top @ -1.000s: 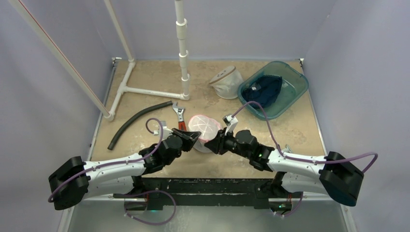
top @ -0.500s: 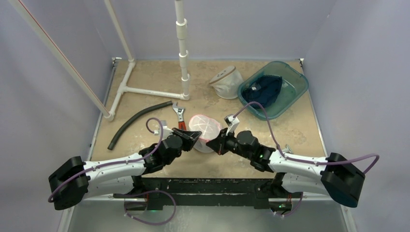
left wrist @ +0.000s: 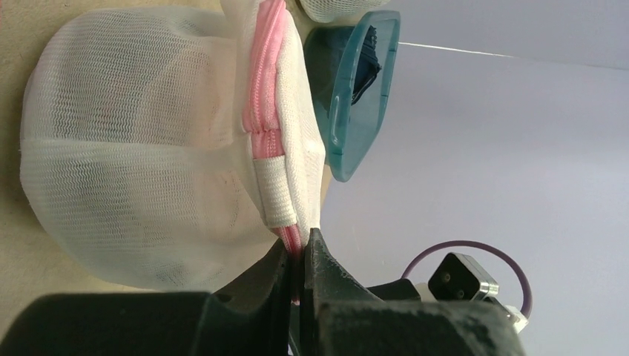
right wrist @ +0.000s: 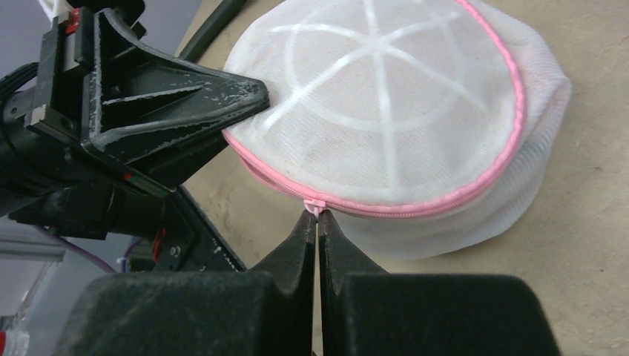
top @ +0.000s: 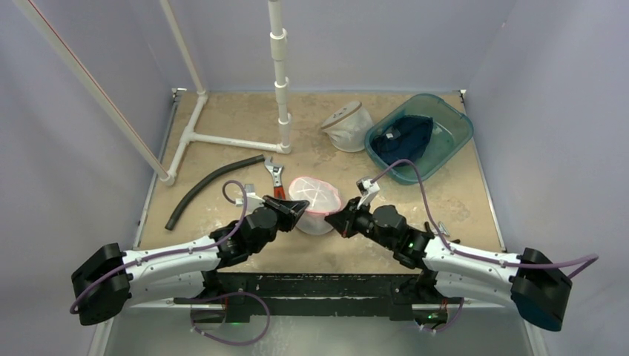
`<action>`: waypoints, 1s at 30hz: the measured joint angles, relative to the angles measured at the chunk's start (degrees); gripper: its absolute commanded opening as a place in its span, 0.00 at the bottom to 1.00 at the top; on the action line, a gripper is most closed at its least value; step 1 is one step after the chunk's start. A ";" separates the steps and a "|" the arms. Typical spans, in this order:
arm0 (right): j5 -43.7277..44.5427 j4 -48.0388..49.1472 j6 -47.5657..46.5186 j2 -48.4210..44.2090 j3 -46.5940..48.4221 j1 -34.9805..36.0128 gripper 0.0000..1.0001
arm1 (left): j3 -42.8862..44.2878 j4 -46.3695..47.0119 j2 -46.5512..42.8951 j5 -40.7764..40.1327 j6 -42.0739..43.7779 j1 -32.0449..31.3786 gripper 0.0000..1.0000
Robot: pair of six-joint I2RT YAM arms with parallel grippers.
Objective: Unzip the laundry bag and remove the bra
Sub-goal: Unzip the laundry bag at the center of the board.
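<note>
The laundry bag point(top: 315, 205), a white mesh dome with a pink zip point(right wrist: 445, 194) round its rim, sits on the counter near the middle of the near edge, between the two arms. The bra inside cannot be made out through the mesh. The left jaws are all but shut, pinching the pink seam just below the white fabric tab point(left wrist: 273, 191) at the zip's end. The right jaws, partly open a second ago, have now closed tight on the small pink pull tab point(right wrist: 314, 205), and that arm has shifted a little toward the right edge. The zip still looks closed along its visible run, so the opening pull is probably only starting, with the left side anchoring. Further off lie a wrench point(top: 275, 178), a black hose point(top: 211, 189), and a teal tub point(top: 452, 119) at the far right corner
</note>
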 measured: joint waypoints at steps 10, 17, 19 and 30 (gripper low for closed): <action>4.13 -3.78 -0.74 -1.66 -2.43 -3.69 0.00 | -0.33 -0.46 -2.71 2.10 4.48 0.85 0.00; 4.11 -3.61 -0.68 -2.19 -3.63 -7.82 0.00 | -1.20 -3.54 -6.78 6.95 8.59 4.37 0.27; 4.20 -3.26 -1.09 -2.23 -3.63 -8.00 0.00 | -1.20 -4.85 -7.48 8.35 10.78 5.27 0.67; 5.66 -4.72 -4.76 -6.56 -3.67 -7.93 0.00 | 0.20 -18.47 -11.26 8.57 14.91 1.51 0.85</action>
